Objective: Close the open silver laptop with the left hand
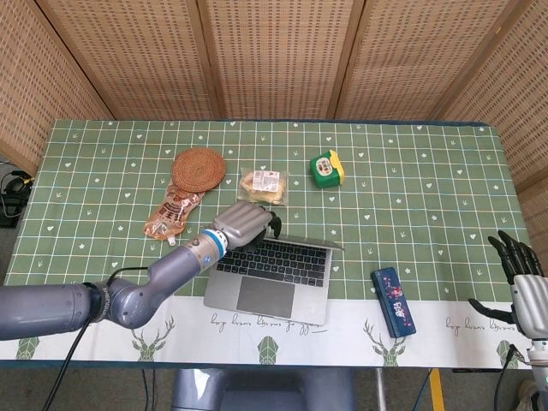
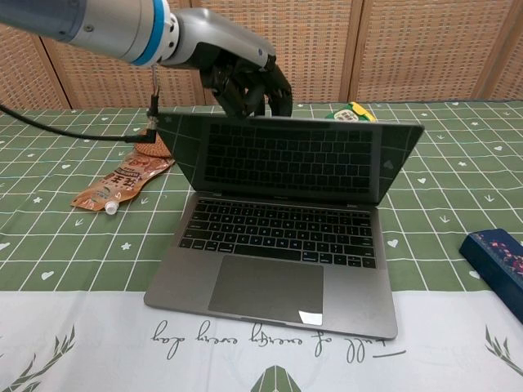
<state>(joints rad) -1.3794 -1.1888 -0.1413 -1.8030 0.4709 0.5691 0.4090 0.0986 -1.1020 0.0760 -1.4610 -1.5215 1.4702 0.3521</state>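
The silver laptop (image 1: 267, 278) sits near the table's front edge, its lid (image 2: 290, 159) tilted well forward over the keyboard, roughly half shut. My left hand (image 1: 248, 224) lies on the lid's top edge, its dark fingers (image 2: 245, 86) curled over that edge just left of its middle and pressing on it. My right hand (image 1: 520, 276) hangs off the table's front right corner, fingers spread, holding nothing.
Behind the laptop lie a woven coaster (image 1: 199, 169), a brown snack pouch (image 1: 174, 210), a wrapped bun (image 1: 264, 186) and a green tape measure (image 1: 326, 167). A blue box (image 1: 393, 301) lies right of the laptop by the front edge.
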